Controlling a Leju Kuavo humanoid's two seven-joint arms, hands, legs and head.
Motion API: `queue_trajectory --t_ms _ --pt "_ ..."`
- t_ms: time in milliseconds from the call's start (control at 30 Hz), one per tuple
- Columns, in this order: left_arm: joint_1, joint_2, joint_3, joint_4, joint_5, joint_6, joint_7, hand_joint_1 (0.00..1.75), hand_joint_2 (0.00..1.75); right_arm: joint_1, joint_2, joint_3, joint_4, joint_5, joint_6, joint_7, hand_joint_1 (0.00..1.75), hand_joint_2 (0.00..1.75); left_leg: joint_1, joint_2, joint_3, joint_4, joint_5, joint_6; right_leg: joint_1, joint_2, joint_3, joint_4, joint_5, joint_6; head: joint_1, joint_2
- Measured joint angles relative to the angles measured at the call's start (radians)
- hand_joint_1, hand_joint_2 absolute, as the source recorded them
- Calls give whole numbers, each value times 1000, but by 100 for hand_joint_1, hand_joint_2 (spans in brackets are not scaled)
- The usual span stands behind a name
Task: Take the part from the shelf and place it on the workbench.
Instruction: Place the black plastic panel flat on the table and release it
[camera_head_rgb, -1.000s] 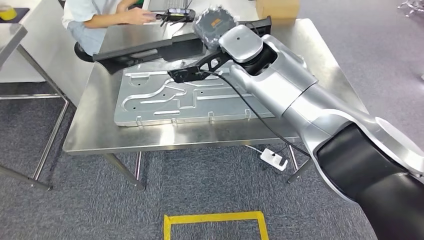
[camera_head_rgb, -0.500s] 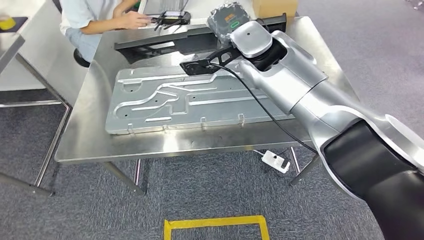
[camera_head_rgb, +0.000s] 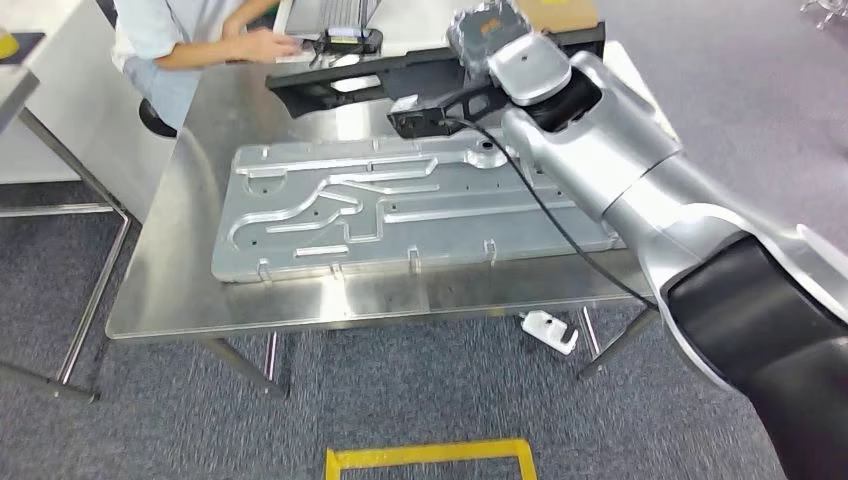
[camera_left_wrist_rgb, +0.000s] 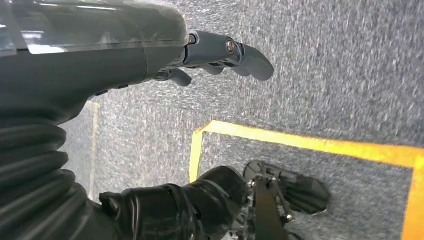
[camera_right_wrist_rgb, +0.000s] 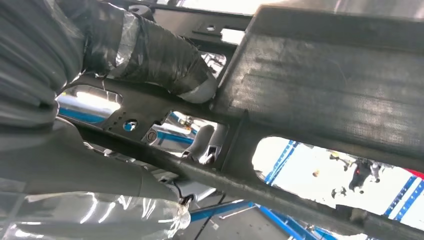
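One right hand (camera_right_wrist_rgb: 165, 65) around black part (camera_right_wrist_rgb: 320, 75); left hand (camera_left_wrist_rgb: 220, 55) above floor (camera_left_wrist_rgb: 350, 75)

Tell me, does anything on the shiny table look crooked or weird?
Yes, a little. The long black part held by the right hand lies slanted across the table's far side, one end poking past the edge. The big grey metal plate also lies slightly askew to the table edge. Nothing looks spilled or broken.

right arm (camera_head_rgb: 600, 170) extended forward, right hand (camera_right_wrist_rgb: 150, 55) gripping, left hand (camera_left_wrist_rgb: 220, 52) hanging loose
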Motion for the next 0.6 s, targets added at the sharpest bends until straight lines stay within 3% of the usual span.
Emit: queue_trajectory --t_ms 67,133,167,233,300,467,533,600 --pt "0 -1 0 0 -2 -3 0 0 175 5 -4 0 0 -2 -1 -1 175 175 1 2 8 -1 -7 7 -3 -3 -71 127 -44 5 3 0" --pt "-1 -1 0 0 -2 -6 0 0 175 20 -7 0 0 -4 -3 -5 175 175 2 1 17 6 -20 9 -9 -4 -133 213 -49 11 4 0" --pt "-1 -1 0 0 -2 -7 0 0 175 27 -8 0 0 -5 -4 -8 175 175 4 0 23 11 -28 7 -13 -5 -138 204 -24 14 4 0" --pt "-1 -1 0 0 -1 -7 1 0 175 35 -9 0 0 -6 -6 -12 175 175 9 -3 32 30 -50 -2 -22 -9 -105 99 53 21 4 0" --pt "-1 0 0 0 0 -7 2 0 175 35 -9 0 -2 -7 -12 -15 175 175 8 -6 27 55 -73 -18 -23 -10 -68 10 86 21 6 0" --pt "-1 -1 0 0 3 -6 3 0 175 48 -8 0 -6 -10 -22 -22 175 175 9 -5 14 83 -97 -37 -21 -5 -58 -7 69 -4 -2 0" --pt "-2 -2 0 0 4 -6 3 0 175 50 -8 0 -6 -10 -27 -22 175 175 10 -3 -32 173 -136 -46 -23 -4 -50 -9 65 -12 -6 0" --pt "-3 -1 0 0 4 -6 3 0 175 55 -8 0 -6 -11 -31 -22 175 175 10 -3 -109 301 -173 -50 -20 -3 -43 -10 59 -18 -7 0"
